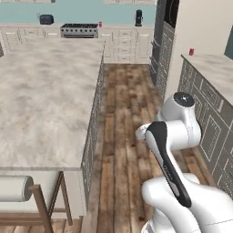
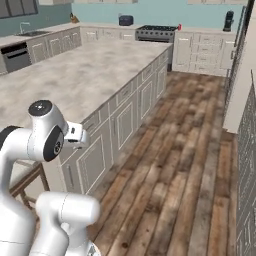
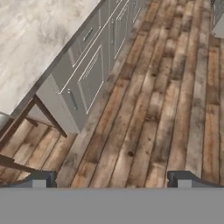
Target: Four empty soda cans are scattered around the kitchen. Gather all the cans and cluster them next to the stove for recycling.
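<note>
Search/approach step: gripper [image 3: 111,179] is hanging over bare floor [image 3: 148,100], jaws standing wide, holding nothing. In the left base view one red can [image 1: 100,24] is sitting at 12 o'clock just right of the stove [image 1: 79,30]; another can [image 1: 191,52] is at 2 o'clock on the right counter [image 1: 214,68]. Judgement: next move calls for driving toward that nearer can.

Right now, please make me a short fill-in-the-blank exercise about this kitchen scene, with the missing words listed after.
1. The red can by the far wall stands just right of the ____.
2. Another red can stands on the counter to the robot's ____.
3. The gripper is ____ and holds nothing.
4. The floor is made of ____ planks.

Missing words: stove; right; open; wood
</note>
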Motion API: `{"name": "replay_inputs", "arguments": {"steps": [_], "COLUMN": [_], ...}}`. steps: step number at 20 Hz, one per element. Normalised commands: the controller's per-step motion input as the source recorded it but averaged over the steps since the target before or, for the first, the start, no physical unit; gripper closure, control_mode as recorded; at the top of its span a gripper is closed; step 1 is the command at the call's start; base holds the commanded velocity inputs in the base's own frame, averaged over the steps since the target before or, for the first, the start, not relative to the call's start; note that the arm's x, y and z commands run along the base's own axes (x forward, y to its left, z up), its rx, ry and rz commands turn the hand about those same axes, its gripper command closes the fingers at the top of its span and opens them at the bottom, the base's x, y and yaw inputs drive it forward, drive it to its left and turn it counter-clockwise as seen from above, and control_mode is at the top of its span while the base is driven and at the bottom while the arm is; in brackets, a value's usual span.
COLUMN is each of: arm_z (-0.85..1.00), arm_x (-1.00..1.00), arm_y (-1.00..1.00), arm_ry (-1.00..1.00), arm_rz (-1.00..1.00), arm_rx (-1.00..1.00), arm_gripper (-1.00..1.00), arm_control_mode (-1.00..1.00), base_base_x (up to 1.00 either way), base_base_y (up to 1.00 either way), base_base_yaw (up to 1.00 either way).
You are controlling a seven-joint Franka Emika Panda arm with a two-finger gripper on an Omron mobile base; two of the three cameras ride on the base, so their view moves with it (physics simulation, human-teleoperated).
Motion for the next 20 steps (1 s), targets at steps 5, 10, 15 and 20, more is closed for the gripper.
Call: {"name": "replay_inputs", "arguments": {"steps": [5,10,15,20], "arm_z": [0.00,0.00,0.00,0.00], "arm_x": [0.00,0.00,0.00,0.00], "arm_y": [0.00,0.00,0.00,0.00], "arm_ry": [0.00,0.00,0.00,0.00], "arm_rz": [0.00,0.00,0.00,0.00], "arm_rx": [0.00,0.00,0.00,0.00], "arm_gripper": [-1.00,-1.00,-1.00,-1.00], "arm_control_mode": [1.00,1.00,1.00,1.00], "base_base_x": [0.00,-0.16,-0.74,-0.94], "base_base_y": [0.55,0.54,0.45,0.40], "base_base_yaw": [-0.25,-0.23,-0.17,-0.17]}}
